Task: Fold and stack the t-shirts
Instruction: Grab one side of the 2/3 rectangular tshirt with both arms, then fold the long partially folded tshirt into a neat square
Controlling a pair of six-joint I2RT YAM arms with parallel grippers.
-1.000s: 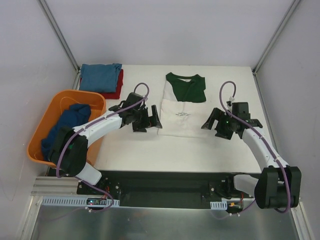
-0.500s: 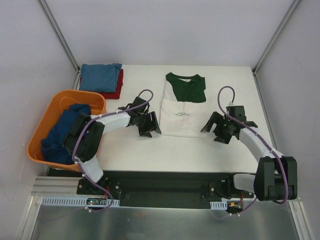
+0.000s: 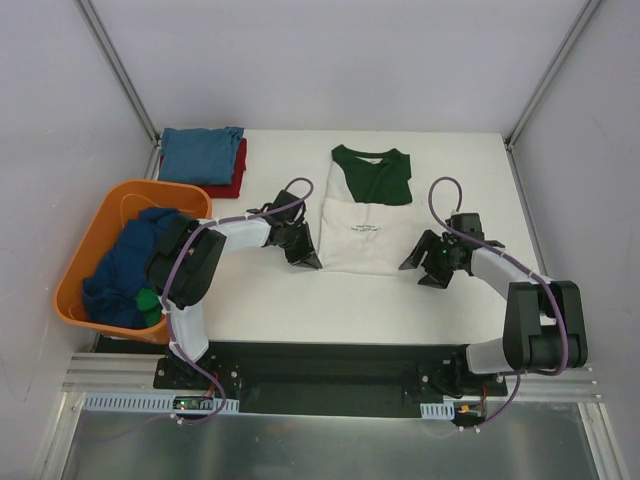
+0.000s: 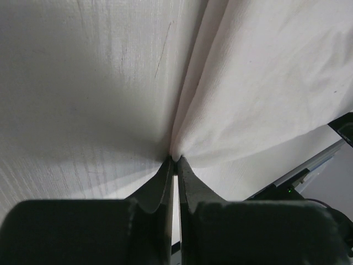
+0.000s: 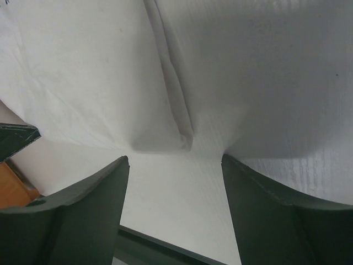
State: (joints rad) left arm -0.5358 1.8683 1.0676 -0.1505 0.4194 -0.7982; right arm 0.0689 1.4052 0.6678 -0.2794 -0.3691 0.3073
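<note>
So the cream shirt (image 3: 365, 228) is lying flat in the middle of the counter (image 3: 270, 300). Its sleeves are already tucked out of sight, which leaves a tidy rectangle, and its bottom hem faces the arms at 6 o'clock.

The left tool (image 3: 308, 252) is down at the shirt's 7 o'clock corner. In its wrist cam the fingers are squeezed together right where the cloth edge bunches into a crease, so I'd call that a pinch on the hem.

The right tool (image 3: 428, 268) is at the 5 o'clock corner. Its fingers are spread wide, low over the counter, with the hem corner sitting in the gap between them, not yet gripped.

Makes sense to me. You want one grip on each bottom corner so the hem lifts evenly and can go over toward the collar at 12 o'clock. My guess is the right side has to close on its corner before any lifting. If only the left pulls, the rectangle will skew and the sleeves may slide out.

A blue shirt (image 3: 200, 153) sits folded on a red shirt (image 3: 232, 178) at the counter's 10 o'clock, so that's probably where this one ends up. The orange basket (image 3: 140, 198) at 9 o'clock has a dark blue shirt (image 3: 125, 268) heaped inside, so there's more to do.
</note>
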